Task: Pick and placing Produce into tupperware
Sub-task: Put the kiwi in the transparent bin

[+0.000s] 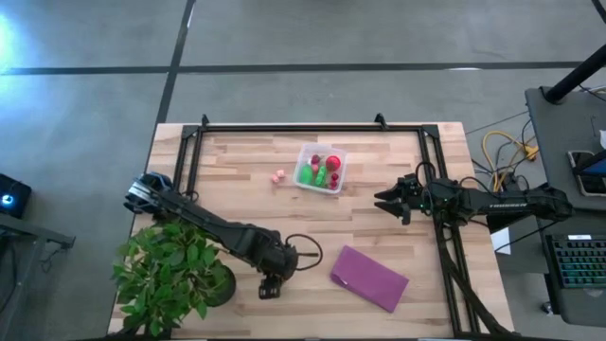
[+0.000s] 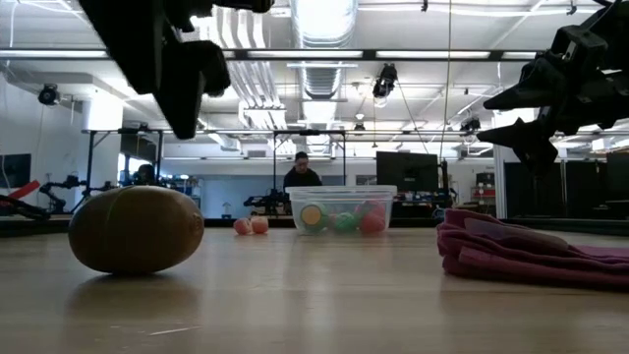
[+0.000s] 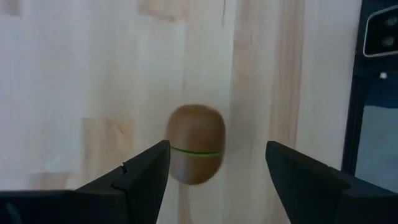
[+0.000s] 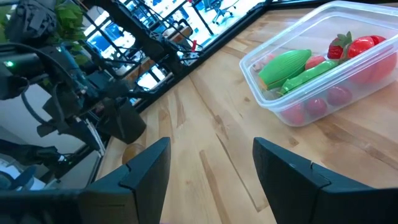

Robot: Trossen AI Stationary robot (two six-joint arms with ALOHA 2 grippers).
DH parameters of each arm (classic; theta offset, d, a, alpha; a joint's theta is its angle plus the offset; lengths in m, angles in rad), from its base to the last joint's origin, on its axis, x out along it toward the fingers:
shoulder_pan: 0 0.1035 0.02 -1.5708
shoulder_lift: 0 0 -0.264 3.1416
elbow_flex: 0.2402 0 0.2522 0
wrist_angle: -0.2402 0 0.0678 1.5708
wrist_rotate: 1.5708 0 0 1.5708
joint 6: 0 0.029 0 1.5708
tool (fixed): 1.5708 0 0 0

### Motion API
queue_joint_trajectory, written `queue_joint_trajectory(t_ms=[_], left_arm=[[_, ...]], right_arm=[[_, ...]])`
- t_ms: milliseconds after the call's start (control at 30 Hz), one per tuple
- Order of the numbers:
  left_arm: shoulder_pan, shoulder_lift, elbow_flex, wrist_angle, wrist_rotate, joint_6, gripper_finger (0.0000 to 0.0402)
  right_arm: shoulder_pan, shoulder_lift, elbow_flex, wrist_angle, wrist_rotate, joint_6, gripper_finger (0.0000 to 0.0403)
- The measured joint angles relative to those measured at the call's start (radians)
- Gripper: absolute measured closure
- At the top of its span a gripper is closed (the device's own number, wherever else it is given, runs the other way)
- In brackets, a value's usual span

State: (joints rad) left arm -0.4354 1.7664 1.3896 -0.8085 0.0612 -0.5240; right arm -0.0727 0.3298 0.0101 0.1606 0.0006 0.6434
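Note:
A brown egg-shaped toy fruit with a thin green seam [image 3: 195, 144] lies on its side on the wooden table near its near edge [image 2: 136, 229]. My left gripper [image 3: 217, 163] hangs open above it, pointing down and clear of it [image 2: 182, 74]; in the high view the gripper [image 1: 270, 286] hides the fruit. The clear tub [image 1: 320, 169] stands toward the far middle and holds red, pink and green pieces [image 4: 292, 65]. Two small pink pieces [image 1: 278, 176] lie just left of the tub [image 2: 342, 209]. My right gripper [image 1: 386, 202] waits open to the tub's right, above the table [image 4: 211, 163].
A folded purple cloth [image 1: 369, 278] [image 2: 521, 251] lies near the near edge, right of the left gripper. A leafy potted plant [image 1: 170, 275] fills the near left corner beside the left arm. A black frame [image 1: 312, 128] runs along the table's far and side edges.

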Motion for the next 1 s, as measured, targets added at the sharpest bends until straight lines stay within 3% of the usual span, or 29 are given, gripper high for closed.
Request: queue_joint_trajectory(t_ms=[600, 800, 1000], left_arm=[[-0.024, 0.000, -0.095, 0.030, -0.038, -0.004, 0.0151], [-0.014, 0.000, -0.144, 0.163, 0.037, 0.032, 0.0151], [0.020, 0.000, -0.175, 0.171, 0.056, -0.012, 0.0151]], right_arm=[[0.000, 0.000, 0.000, 0.000, 0.000, 0.000, 0.0184], [0.000, 0.000, 0.000, 0.000, 0.000, 0.000, 0.0184], [0.000, 0.000, 0.000, 0.000, 0.000, 0.000, 0.0184]])
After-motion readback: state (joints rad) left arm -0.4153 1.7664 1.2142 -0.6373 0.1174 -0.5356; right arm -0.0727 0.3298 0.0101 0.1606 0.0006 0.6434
